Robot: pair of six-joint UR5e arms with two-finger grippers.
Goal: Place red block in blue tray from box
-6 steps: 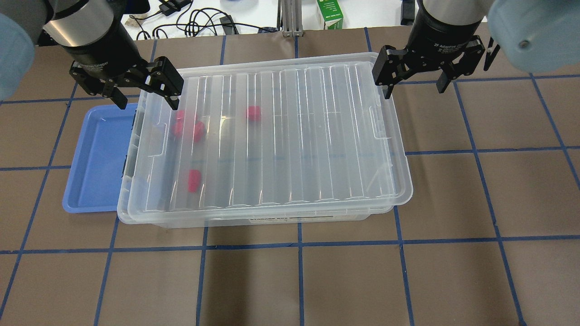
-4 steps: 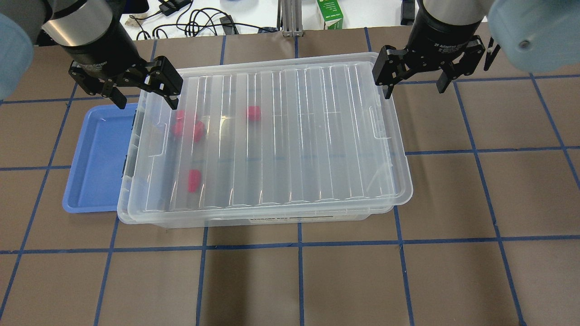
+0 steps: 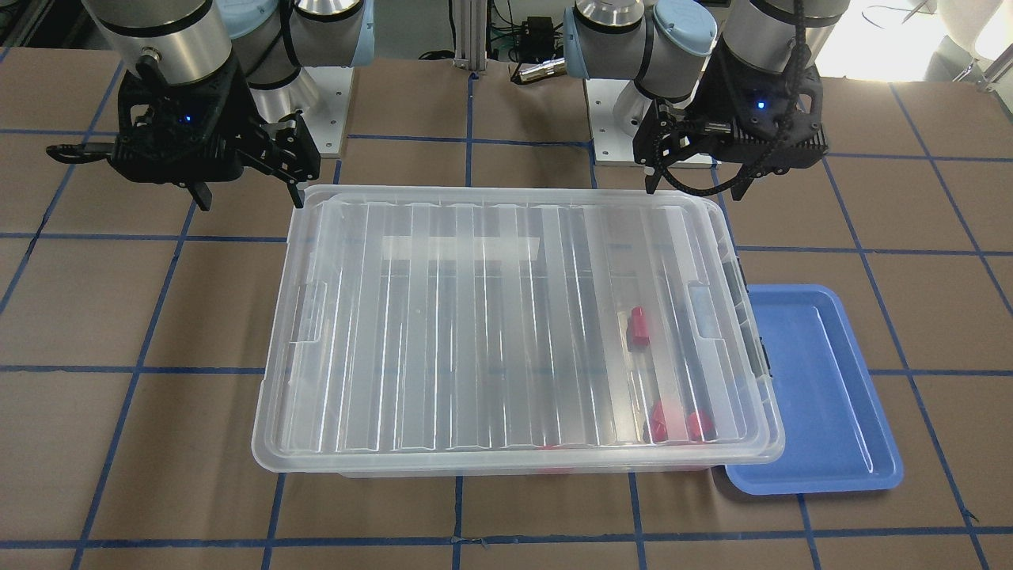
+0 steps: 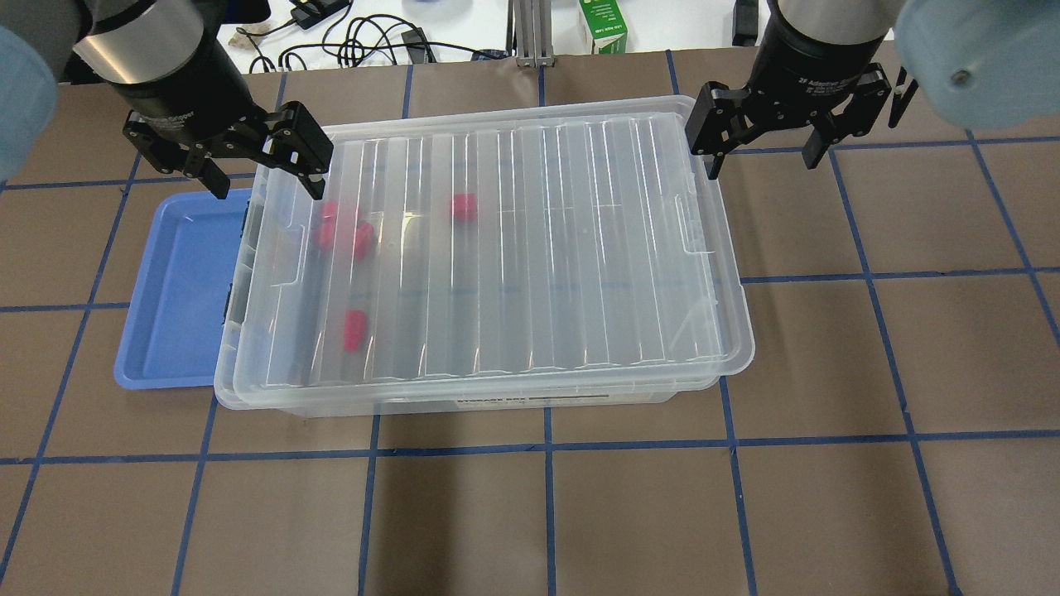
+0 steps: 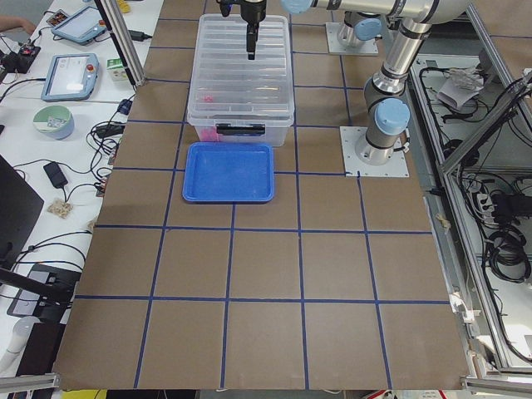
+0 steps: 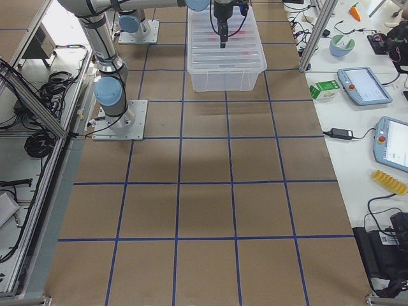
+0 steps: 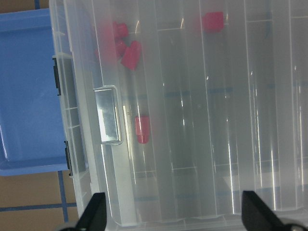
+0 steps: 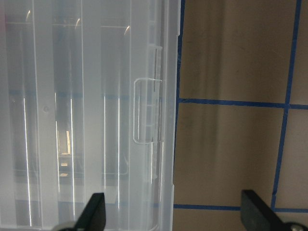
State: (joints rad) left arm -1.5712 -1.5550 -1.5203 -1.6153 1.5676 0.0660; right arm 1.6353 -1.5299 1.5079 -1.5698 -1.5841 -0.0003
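The box (image 4: 530, 248) lies mid-table with its ribbed clear lid on. Through the lid I see the red block (image 4: 354, 329), which also shows in the front view (image 3: 639, 327) and the left wrist view (image 7: 142, 129). It lies alone near the box's left end. The blue tray (image 4: 178, 290) lies empty against that end, partly under the box rim. My left gripper (image 4: 265, 186) is open and empty above the box's far-left corner. My right gripper (image 4: 762, 164) is open and empty above the far-right corner, one finger over the lid edge.
Three bunched red pieces (image 4: 344, 232) and another single red piece (image 4: 464, 207) also lie in the box. A green carton (image 4: 603, 25) and cables (image 4: 364, 41) sit beyond the table's far edge. Lid latch handles show in both wrist views (image 7: 109, 115) (image 8: 144, 110).
My right gripper has shifted slightly to the right. My left gripper has barely moved. The box, tray and blocks have not moved.
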